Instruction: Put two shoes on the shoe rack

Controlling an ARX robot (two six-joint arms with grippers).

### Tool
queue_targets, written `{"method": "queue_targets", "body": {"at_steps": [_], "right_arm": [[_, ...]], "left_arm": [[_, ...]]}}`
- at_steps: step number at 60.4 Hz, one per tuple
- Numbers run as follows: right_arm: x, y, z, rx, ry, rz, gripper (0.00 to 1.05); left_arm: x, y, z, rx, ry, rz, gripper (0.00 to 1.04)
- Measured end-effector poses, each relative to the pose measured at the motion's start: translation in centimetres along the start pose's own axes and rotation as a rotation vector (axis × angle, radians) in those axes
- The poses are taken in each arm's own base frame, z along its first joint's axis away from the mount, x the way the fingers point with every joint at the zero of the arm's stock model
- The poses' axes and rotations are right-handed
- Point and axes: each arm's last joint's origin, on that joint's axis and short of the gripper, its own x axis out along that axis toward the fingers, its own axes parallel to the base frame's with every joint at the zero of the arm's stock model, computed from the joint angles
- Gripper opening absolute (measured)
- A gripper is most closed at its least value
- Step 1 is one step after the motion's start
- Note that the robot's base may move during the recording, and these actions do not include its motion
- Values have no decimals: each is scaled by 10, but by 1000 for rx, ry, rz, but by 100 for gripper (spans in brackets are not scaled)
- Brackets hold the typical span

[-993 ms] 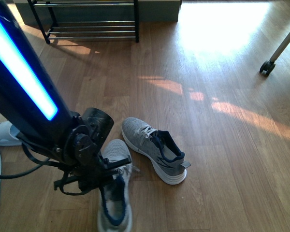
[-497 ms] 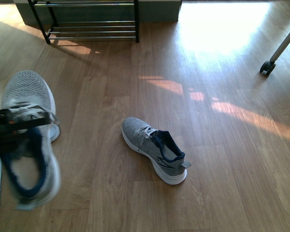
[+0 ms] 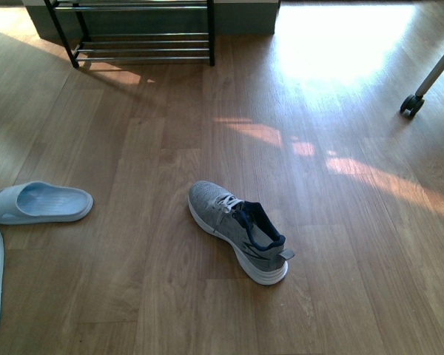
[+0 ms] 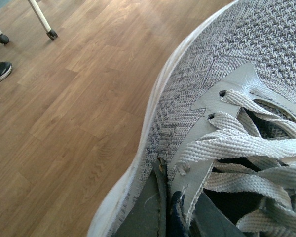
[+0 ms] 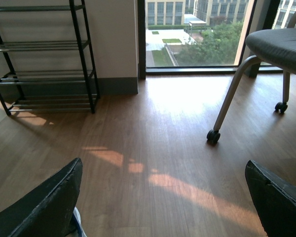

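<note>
Sneaker one (image 4: 227, 74) has left my front view. A second ago the left arm was bent over it on the floor (image 3: 340, 251) beside its mate, half a second ago it was swinging up and to the left in a blur, and now neither the arm nor that shoe shows there at all. It fills the left wrist camera instead, knit toe and laces close up with the boards well below, so I judge it is off the ground and being carried. I can't make out the left gripper's own fingers in that view, but from the way the shoe hangs with the camera I take the jaws to be clamped on it near the collar. With the arm gone, the pale blue slides (image 3: 41, 202) at the left edge are uncovered, and they are not my concern. Sneaker two (image 3: 237, 231) lies where it did, on its sole mid-floor, toe angled toward the shoe rack (image 3: 140, 33), which stands well apart at the far left against the wall. The right gripper (image 5: 163, 168) hangs with its jaws spread wide and nothing between them, facing the rack and a wheeled chair (image 5: 278, 37). As for the rack itself, every tier I can see from the front and right wrist views is bare chrome bars with no shoe on them, so I judge that the first placement is under way and the second has not begun.
</note>
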Motion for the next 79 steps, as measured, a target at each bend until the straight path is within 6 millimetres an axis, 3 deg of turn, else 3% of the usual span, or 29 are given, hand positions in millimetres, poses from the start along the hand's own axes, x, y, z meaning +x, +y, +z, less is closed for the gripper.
{"method": "queue_targets", "body": {"at_steps": [69,79], "right_arm": [[0,0,0,0,2,5,96],[14,5,-3,-58,62,188,96]], "left_arm": [[0,0,0,12,3,0,1],[0,-1,0,13,5,-20,1]]}}
